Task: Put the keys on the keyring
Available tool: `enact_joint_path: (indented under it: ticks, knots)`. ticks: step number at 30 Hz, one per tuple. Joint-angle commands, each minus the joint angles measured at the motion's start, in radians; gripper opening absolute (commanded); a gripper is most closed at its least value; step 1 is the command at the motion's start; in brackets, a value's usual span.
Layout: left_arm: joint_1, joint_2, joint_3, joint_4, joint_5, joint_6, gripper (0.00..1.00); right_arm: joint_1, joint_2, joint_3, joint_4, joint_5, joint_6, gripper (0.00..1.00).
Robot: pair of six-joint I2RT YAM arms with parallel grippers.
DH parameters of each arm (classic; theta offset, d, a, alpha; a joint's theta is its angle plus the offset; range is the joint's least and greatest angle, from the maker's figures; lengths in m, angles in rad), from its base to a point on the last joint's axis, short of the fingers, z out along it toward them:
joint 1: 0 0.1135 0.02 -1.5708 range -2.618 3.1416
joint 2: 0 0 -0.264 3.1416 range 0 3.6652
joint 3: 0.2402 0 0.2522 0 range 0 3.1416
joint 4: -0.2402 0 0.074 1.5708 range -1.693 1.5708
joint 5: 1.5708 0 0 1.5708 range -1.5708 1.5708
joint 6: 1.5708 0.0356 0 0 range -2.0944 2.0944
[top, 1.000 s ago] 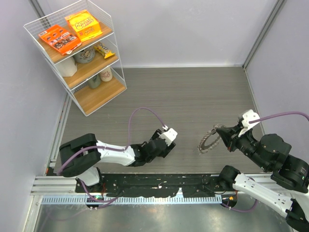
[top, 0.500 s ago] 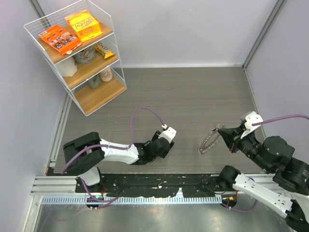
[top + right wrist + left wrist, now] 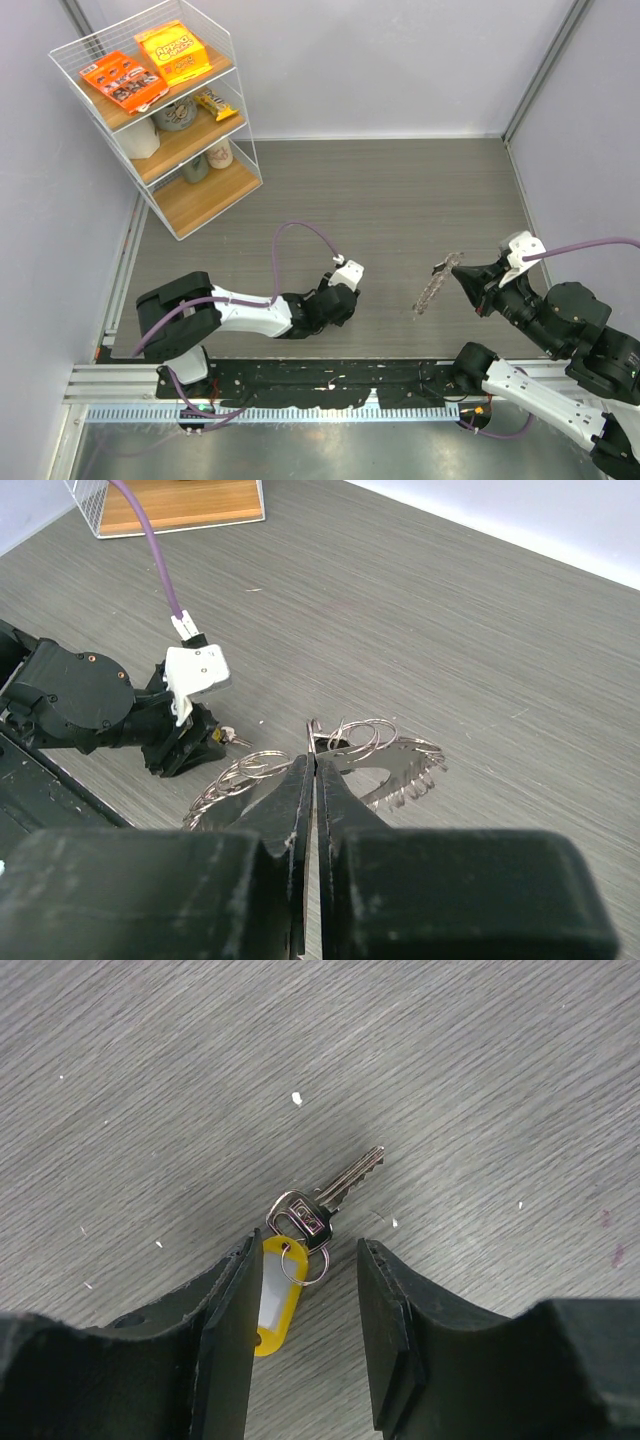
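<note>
The left gripper (image 3: pixel 308 1260) has narrowed around the keys (image 3: pixel 310 1215), jaws still apart: a grasp seems near. The right gripper (image 3: pixel 312 770) pinches the keyring (image 3: pixel 400 760).

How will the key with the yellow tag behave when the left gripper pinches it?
Probably light: the key is thin and lies flat, so likely hard to pinch. The yellow tag looks only loosely linked to it, so it should dangle when lifted.

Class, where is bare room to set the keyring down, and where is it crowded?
Free: the table, its far stretch, between shelf rack and right wall. Crowded: around the keys, straddled by the left end effector.
</note>
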Motion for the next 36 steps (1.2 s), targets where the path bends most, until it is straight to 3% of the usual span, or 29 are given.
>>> enact_joint_path:
  ticks: [1,10,14,28,36]
  knots:
    - [0.0,0.008,0.017,-0.028,-0.01,-0.041,0.47,0.0,-0.012,0.012,0.05,0.003,0.001,0.06]
    - [0.002,0.005,0.011,-0.026,0.004,-0.047,0.2,-0.001,-0.01,0.013,0.048,-0.001,0.005,0.06]
    - [0.0,-0.02,0.002,-0.037,-0.005,-0.029,0.0,0.0,-0.012,0.015,0.05,-0.002,0.007,0.05]
    - [0.002,-0.308,-0.006,-0.057,0.045,0.197,0.0,0.0,0.004,0.013,0.067,-0.027,0.011,0.06]
    - [0.002,-0.304,-0.007,-0.077,0.085,0.226,0.01,0.0,0.008,0.013,0.07,-0.033,0.016,0.06]
